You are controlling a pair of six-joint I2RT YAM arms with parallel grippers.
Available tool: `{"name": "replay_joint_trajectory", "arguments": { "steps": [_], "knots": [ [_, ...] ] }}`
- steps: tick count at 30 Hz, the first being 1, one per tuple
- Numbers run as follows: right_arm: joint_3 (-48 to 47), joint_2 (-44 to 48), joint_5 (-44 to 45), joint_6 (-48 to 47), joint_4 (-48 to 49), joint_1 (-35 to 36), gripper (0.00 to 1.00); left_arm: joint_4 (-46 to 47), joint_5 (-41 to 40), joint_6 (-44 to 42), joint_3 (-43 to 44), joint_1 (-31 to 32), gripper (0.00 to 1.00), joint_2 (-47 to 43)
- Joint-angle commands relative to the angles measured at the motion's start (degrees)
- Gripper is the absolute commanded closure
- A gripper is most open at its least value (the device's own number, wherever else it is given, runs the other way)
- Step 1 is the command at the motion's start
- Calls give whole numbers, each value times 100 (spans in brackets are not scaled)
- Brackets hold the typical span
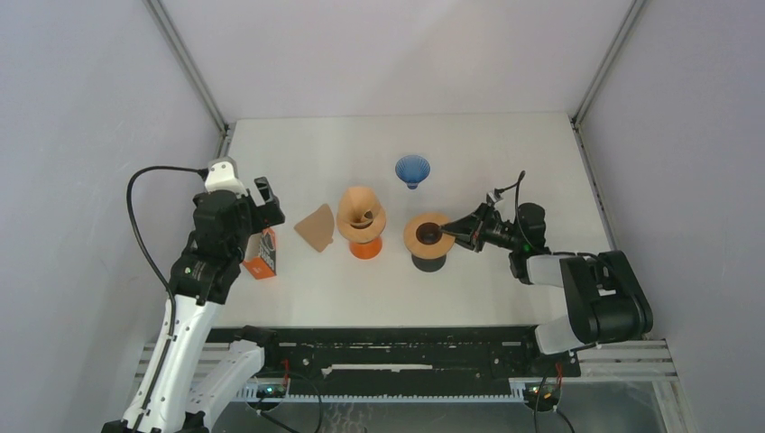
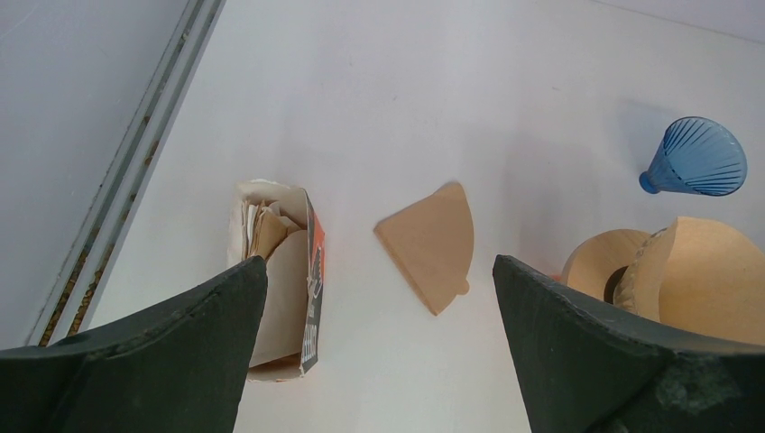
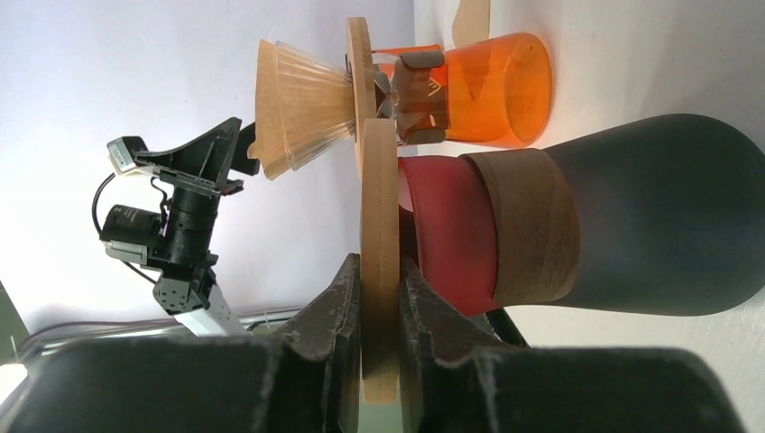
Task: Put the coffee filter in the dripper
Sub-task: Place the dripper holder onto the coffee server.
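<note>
We judge the task barely begun: the coffee filter (image 2: 428,244) lies flat on the table (image 1: 505,153), folded and untouched, between the filter box (image 1: 262,254) and the orange carafe (image 1: 364,247). The dripper (image 1: 427,236) on the dark base looks empty, though its dark mouth is too small in the overhead view for us to be sure. The right gripper (image 1: 448,236) is clamped on that dripper's wooden collar (image 3: 379,271), one finger on each face, which we take as steadying it for the insertion. The left gripper (image 1: 268,206) hangs with its jaws spread wide and nothing between them, above the box and to the left of the loose filter. What is left, in our view, is the whole handling: pick up the paper, open it into a cone, carry it over and seat it. The carafe stands directly between the filter and the held dripper, and it carries its own clear cone already lined with brown paper (image 1: 359,209), so the left arm would need to pass over or around it. A blue cone (image 1: 412,169) sits further back, well apart from that route.
</note>
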State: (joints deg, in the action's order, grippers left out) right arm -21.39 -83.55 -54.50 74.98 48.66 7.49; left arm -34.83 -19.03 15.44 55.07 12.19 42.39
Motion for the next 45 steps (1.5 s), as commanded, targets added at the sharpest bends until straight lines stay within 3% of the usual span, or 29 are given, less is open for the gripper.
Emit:
{"name": "replay_joint_trajectory", "arguments": {
  "steps": [1,13,32,45],
  "knots": [
    [-45,-6,-16,81,577,-35,96,196,57,-30,-101,-45,0,4],
    [77,127,-33,-608,-337,-285,89,196,66,-42,-98,-41,0,25],
    [-436,1118,399,-2070,-2785,-367,55,195,88,-50,-95,-42,0,28],
    [-788,1499,679,-2684,-3722,-394,48,194,66,-52,-100,-46,0,16]
  ]
}}
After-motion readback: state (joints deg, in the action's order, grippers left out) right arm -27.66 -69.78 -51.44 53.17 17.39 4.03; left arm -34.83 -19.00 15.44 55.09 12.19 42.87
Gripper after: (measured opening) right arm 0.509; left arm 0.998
